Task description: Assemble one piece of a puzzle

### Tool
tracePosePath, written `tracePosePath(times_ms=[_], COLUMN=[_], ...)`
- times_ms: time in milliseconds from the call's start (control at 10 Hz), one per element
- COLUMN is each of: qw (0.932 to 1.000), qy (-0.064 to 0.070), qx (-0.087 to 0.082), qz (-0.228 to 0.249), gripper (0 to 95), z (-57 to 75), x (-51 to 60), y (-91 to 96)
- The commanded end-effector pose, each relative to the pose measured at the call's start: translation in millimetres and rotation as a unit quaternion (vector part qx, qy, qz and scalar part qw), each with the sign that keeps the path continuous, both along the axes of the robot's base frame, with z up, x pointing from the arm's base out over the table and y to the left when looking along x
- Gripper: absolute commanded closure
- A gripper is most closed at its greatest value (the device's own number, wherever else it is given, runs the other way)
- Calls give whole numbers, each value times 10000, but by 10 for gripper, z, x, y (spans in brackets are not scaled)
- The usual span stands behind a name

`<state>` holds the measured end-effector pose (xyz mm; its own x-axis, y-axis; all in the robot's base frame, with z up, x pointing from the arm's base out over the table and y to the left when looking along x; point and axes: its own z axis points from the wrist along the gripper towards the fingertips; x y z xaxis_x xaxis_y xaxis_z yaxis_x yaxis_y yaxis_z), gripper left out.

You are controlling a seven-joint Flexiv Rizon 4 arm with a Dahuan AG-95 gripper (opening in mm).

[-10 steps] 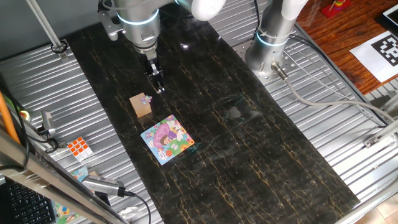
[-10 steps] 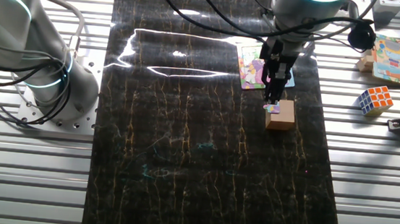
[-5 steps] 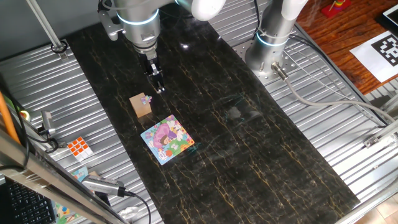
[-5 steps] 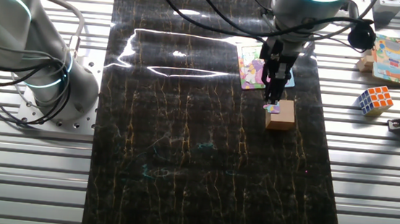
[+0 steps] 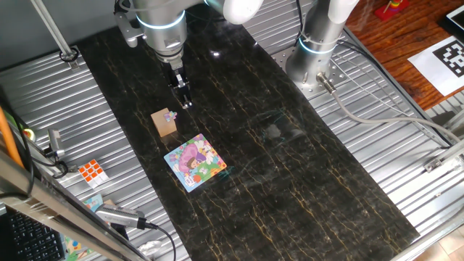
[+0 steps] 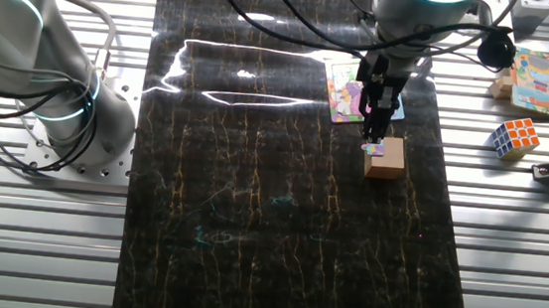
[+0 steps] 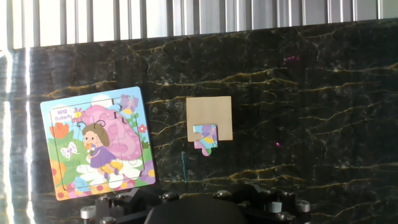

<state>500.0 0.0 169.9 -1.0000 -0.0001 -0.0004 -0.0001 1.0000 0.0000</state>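
The piece (image 7: 205, 139), tiny and pale purple-pink, lies on the near edge of a tan wooden block (image 7: 210, 112) and overhangs it a little. It also shows in one fixed view (image 5: 170, 114) and in the other fixed view (image 6: 377, 146). The puzzle (image 7: 96, 146) lies flat on the dark table left of the block, also seen from the sides (image 5: 194, 161) (image 6: 345, 90). My gripper (image 5: 186, 104) hangs above the table close by the block, its fingers wide open, holding nothing. In the hand view only the dark hand body shows at the bottom.
An orange-and-white cube (image 6: 514, 137) and a second picture puzzle (image 6: 540, 83) lie on the ribbed metal beside the dark mat. A second arm's base (image 6: 51, 85) stands at the mat's other side. Cables run along the metal edge.
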Motion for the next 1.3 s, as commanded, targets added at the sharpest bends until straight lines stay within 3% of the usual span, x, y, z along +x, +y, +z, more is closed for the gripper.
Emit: tracePosePath(times_ms=[100,1300], qw=[9962,9964], qy=[-78,-64], qx=[374,338], qz=[785,777], gripper=[950,950], z=[1,2], x=[-1,-1], y=[0,0])
